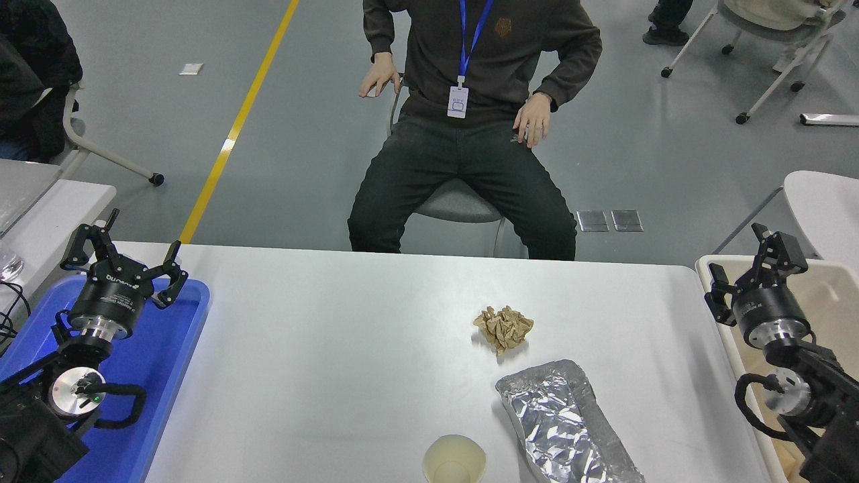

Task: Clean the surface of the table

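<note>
— Reading anything off the hardware?

— Only faint white lettering on the body of the left gripper [124, 258], too small to make out. The badge on the person [470, 100] seated at the far side I leave alone. Nothing else carries legible print.

— How do the grippers stand?

— The left one hangs over the blue tray [168, 376], its fingers spread wide apart and holding nothing. The right gripper [748, 265] hovers above the beige bin [832, 288], fingers parted as well, also empty.

— And the table surface [335, 349]?

— It spreads between the two grippers, to the right of the left one and to the left of the right one, lower than both. Neither tool touches it.

— What lies on it?

— A crumpled brown paper ball [503, 327] sits well to the left of the right gripper and a little nearer the camera. Just nearer again is a crushed foil pouch [564, 422], close to the paper ball but apart from it. A pale paper cup [454, 459] stands upright to the left of the foil, at the near edge, partly cut off by the frame. All three are far from the left gripper, on the half nearer the right one.
</note>
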Action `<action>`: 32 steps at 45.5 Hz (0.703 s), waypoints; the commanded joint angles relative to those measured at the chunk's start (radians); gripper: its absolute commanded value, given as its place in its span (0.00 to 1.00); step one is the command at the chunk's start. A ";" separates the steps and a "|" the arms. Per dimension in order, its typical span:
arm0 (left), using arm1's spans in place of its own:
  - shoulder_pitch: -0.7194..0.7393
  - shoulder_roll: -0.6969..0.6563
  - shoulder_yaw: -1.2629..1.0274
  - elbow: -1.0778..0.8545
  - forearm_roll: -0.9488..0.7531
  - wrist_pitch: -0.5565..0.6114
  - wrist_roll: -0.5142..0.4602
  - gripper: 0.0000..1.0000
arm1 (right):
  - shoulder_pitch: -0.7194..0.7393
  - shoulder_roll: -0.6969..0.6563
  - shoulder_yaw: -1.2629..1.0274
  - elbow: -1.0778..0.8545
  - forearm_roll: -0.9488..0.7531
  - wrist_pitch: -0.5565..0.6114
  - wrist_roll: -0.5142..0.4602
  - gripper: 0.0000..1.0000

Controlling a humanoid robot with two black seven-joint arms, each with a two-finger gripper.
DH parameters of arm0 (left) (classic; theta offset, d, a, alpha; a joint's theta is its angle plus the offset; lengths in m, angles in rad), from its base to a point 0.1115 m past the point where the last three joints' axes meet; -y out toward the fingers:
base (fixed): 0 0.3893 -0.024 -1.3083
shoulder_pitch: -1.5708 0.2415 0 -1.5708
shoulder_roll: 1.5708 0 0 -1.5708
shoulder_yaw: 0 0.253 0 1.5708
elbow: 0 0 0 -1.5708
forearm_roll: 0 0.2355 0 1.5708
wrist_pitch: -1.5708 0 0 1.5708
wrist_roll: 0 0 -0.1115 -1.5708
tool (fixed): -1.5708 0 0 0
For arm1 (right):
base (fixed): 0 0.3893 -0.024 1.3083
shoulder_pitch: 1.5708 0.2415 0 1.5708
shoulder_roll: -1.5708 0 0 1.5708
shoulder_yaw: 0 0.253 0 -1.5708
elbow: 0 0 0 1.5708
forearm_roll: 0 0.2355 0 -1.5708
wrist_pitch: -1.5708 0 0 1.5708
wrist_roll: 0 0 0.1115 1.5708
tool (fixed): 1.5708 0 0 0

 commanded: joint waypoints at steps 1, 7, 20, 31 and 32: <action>0.000 -0.002 0.000 0.000 0.000 0.002 0.000 1.00 | 0.001 -0.002 0.001 -0.006 0.000 -0.007 0.000 0.99; 0.000 0.000 0.006 0.000 0.000 0.000 -0.002 1.00 | 0.006 -0.001 0.001 -0.025 0.000 -0.004 0.000 0.99; 0.000 0.000 0.003 0.000 0.000 0.002 -0.002 1.00 | -0.001 0.006 0.001 -0.026 0.003 -0.005 0.000 0.99; 0.000 0.000 0.003 0.001 0.000 0.000 0.000 1.00 | 0.004 0.001 0.001 -0.025 0.009 -0.005 0.000 0.99; 0.000 0.000 0.003 0.000 0.000 0.000 0.000 1.00 | 0.004 0.001 0.001 -0.025 0.009 -0.005 0.000 0.99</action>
